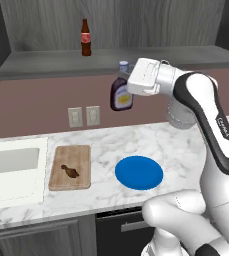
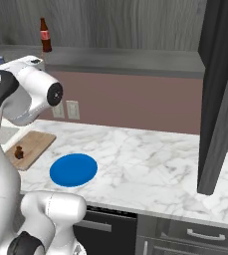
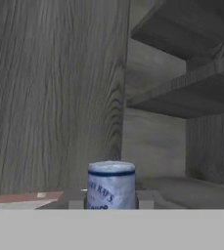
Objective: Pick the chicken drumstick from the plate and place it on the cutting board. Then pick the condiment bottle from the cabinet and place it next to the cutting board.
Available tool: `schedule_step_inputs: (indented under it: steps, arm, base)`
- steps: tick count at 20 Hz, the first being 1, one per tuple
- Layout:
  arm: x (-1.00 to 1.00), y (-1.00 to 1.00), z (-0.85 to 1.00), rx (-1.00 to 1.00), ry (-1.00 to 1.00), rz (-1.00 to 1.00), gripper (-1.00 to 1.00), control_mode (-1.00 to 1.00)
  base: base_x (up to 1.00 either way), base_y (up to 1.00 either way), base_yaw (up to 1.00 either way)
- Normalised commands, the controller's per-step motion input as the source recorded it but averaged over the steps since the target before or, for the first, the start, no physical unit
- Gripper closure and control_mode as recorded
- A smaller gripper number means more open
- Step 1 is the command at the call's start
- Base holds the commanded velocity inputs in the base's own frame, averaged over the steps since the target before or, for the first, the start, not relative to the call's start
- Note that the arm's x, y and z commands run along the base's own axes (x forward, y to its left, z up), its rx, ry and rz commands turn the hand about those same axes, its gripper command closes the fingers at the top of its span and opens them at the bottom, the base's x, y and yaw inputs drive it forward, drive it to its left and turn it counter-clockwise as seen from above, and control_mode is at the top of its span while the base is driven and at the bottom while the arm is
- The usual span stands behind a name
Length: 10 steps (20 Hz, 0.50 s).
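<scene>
My gripper (image 1: 124,70) is shut on the neck of the condiment bottle (image 1: 121,93), a squat dark-brown bottle with a yellow-orange label. The bottle hangs in the air just below the front edge of the grey cabinet shelf (image 1: 51,62). In the hand view its pale bluish cap (image 3: 111,184) stands between my two fingertips (image 3: 75,199). The chicken drumstick (image 1: 70,171) lies on the wooden cutting board (image 1: 78,155), to the left of the bare blue plate (image 1: 139,172) on the marble counter. From the right base view the drumstick (image 2: 19,152), board (image 2: 36,142) and plate (image 2: 73,169) sit at the left.
A slim brown bottle with a red label (image 1: 86,37) stands on the shelf. A white sink (image 1: 11,170) lies left of the board. Two wall outlets (image 1: 83,116) sit behind the counter. A tall dark panel (image 2: 220,99) rises at the right.
</scene>
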Motion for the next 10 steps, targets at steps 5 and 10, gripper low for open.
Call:
schedule_step_inputs:
  steps: [5, 10]
  arm:
    - [-0.53, -0.04, -0.35, 0.07, 0.06, 0.0, 1.0, -1.0]
    - [-0.49, -0.05, -0.31, 0.07, 0.04, 0.0, 1.0, -1.0]
  base:
    - [0.0, 0.0, 0.0]
    - [0.0, 0.0, 0.0]
